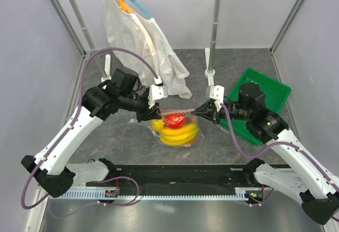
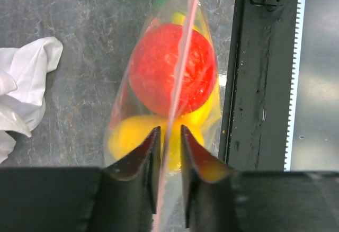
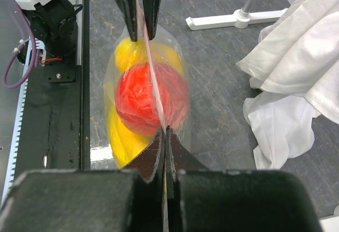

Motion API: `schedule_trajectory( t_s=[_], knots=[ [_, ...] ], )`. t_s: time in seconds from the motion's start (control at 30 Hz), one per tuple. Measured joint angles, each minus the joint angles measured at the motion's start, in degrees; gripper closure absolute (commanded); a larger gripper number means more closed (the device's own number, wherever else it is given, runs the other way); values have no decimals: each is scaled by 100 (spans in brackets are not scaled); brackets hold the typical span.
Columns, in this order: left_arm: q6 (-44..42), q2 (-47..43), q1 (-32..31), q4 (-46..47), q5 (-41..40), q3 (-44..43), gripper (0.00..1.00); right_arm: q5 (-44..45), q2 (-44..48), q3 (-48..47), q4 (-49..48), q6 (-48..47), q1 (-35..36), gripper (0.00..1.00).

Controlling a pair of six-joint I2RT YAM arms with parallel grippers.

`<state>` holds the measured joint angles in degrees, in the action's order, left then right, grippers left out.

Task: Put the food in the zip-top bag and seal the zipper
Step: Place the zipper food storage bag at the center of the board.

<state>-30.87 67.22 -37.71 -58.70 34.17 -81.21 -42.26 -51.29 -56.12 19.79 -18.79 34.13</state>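
Right wrist view: right gripper (image 3: pixel 165 132) clamps the zipper (image 3: pixel 153 78) of the zip-top bag (image 3: pixel 181 110). The left gripper (image 3: pixel 141 37) stands narrowly parted astride it. Round red fruit (image 3: pixel 139 98) and banana bunch (image 3: pixel 119 134) lie inside the bag.

Soft, even light from overhead fills all three views, so shadows on the grey table (image 1: pixel 119 143) are faint and short. The zip-top bag (image 3: pixel 179 73) carries a mild sheen. In the right wrist view the red and yellow food (image 3: pixel 132 105) inside smears with blur, and the near foreground of both wrist views sits dark and unfocused.
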Motion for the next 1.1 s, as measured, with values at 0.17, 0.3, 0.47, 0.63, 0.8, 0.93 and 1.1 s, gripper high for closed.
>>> schedule_trajectory(
  t_s=[0.17, 0.3, 0.47, 0.63, 0.8, 0.93, 1.1],
  knots=[
    [149, 98, -4, 39, 52, 4, 98, -33, 37, -17, 114, -76, 0, 95],
    [358, 96, -20, 50, 68, 4, 98, -26, 98, -33, 238, -85, 0, 31],
    [632, 92, -28, 48, -120, -125, 98, 337, 136, -179, 382, 190, 4, 2],
    [726, 216, -20, 160, -490, -284, 98, 844, 94, -420, 511, 632, -2, 2],
    [601, 874, 313, 286, -549, -929, 98, 1027, 17, -826, 682, 1121, -2, 2],
    [234, 1484, 601, 369, -579, -1665, 98, 1132, -103, -1261, 726, 1427, -15, 2],
    [-225, 2096, 813, 496, -728, -2559, 98, 1252, -249, -1596, 734, 1609, -118, 2]
  ],
)
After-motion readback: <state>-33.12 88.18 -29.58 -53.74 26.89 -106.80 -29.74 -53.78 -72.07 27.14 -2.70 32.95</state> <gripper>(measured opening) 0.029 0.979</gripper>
